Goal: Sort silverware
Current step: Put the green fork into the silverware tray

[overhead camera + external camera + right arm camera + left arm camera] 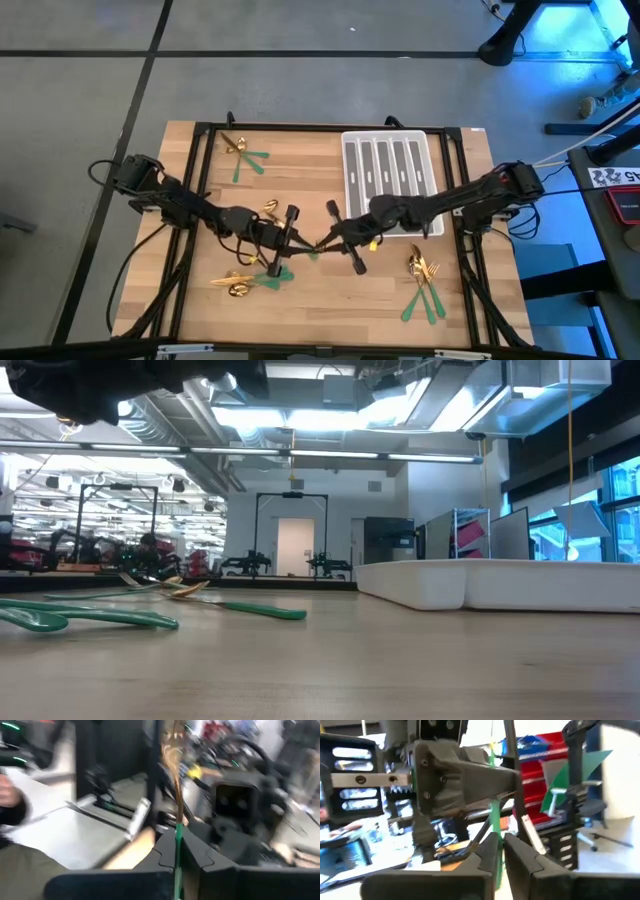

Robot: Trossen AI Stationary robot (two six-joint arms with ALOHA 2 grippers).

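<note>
one green-handled piece is pinched between both grippers above the middle of the bench.

the left gripper and right gripper are closed on its handle; its gold head is blurred in the wrist views, so its kind cannot be told. other silverware is seen in heaps near the far-left corner, near-left edge and near-right corner. the tray is partly covered by the right arm; open wood is left along the near edge.

centre: both arms block passage | back-right: tray | free: bare table at back-centre, front-centre
</note>
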